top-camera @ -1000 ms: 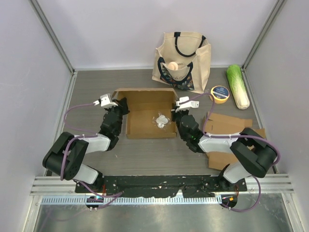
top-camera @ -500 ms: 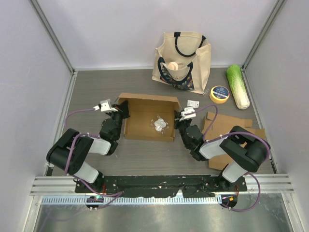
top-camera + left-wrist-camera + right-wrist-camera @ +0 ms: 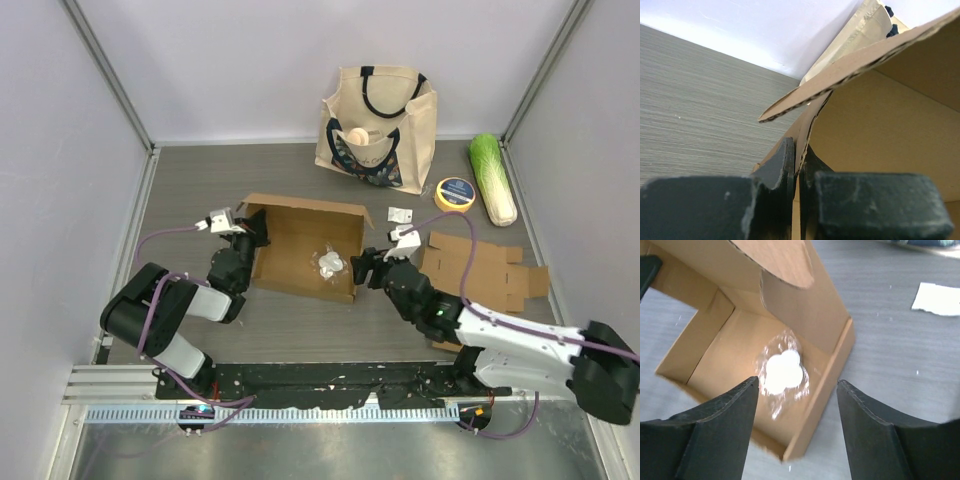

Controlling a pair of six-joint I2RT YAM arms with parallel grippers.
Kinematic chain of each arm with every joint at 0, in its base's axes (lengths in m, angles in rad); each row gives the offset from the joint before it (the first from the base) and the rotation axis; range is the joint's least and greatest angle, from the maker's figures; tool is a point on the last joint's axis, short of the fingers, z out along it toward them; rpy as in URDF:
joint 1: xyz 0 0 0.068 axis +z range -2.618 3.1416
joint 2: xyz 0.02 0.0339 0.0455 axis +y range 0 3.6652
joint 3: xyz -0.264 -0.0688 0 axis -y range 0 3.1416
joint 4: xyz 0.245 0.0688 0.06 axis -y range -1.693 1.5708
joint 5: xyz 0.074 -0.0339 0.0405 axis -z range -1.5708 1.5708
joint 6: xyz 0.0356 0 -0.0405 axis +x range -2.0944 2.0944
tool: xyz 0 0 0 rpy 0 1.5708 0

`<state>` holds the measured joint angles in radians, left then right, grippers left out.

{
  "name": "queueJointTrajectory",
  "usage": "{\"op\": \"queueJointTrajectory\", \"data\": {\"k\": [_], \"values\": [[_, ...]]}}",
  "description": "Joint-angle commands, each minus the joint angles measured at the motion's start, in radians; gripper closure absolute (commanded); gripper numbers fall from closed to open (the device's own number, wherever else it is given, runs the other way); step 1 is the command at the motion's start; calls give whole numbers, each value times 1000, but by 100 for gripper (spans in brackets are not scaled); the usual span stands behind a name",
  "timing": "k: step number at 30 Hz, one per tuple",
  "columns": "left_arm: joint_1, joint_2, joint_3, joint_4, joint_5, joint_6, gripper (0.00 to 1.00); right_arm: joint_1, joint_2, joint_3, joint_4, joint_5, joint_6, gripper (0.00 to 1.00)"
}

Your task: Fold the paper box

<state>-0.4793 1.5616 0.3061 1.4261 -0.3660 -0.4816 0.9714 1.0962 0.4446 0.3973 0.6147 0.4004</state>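
Note:
The brown paper box (image 3: 295, 240) lies open on the table, walls partly raised, with a clear packet of white pieces (image 3: 331, 262) on its floor. My left gripper (image 3: 250, 236) is shut on the box's left wall; in the left wrist view the cardboard edge (image 3: 805, 132) runs between the fingers of that gripper (image 3: 799, 159). My right gripper (image 3: 366, 263) stands open just off the box's right wall. In the right wrist view, the right gripper (image 3: 797, 385) hovers over the box's near right corner (image 3: 815, 405), holding nothing, with the packet (image 3: 782, 371) below.
A canvas tote bag (image 3: 378, 125) stands at the back. A yellow tape roll (image 3: 455, 194) and a green cabbage (image 3: 493, 178) lie at the back right. A flat cardboard sheet (image 3: 480, 268) lies to the right of the box, and a white paper slip (image 3: 400, 214) lies behind it.
My right gripper has opened wide and drawn back toward the near side. The box has shifted and turned a little. The left grip is unchanged.

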Motion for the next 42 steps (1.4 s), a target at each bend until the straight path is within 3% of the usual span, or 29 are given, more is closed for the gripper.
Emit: {"op": "queueJointTrajectory", "data": {"k": [1,4,5,8,12,16,19,25,34,37,38,39,42], "values": [[-18,20,-24,-46,-4,35,100,-3,-218,54,-579,-128,184,27],[-19,17,-27,-49,-8,46,100,-69,-317,176,-751,-254,213,22],[-21,14,-28,-52,-8,51,100,-130,-332,209,-767,-364,209,21],[-22,11,-32,-64,-17,60,100,-264,-291,397,-843,-516,160,20],[-21,9,-33,-75,-16,61,100,-440,-106,671,-905,-694,149,17],[-21,14,-33,-76,-24,58,100,-481,81,801,-904,-789,193,17],[-22,14,-35,-78,-24,58,100,-473,97,743,-742,-804,230,17],[-22,0,-32,-111,-17,40,99,-458,102,588,-572,-767,219,16],[-22,-66,-61,-188,24,-63,88,-453,34,376,-362,-722,256,17],[-24,-100,-74,-248,42,-127,77,-453,51,350,-321,-754,279,20],[-24,-132,-87,-262,48,-158,66,-453,57,344,-316,-757,281,23],[-22,-156,-96,-283,55,-181,61,-453,63,341,-318,-753,281,23],[-22,-308,-108,-458,123,-239,50,-453,65,325,-311,-736,267,24]]}}
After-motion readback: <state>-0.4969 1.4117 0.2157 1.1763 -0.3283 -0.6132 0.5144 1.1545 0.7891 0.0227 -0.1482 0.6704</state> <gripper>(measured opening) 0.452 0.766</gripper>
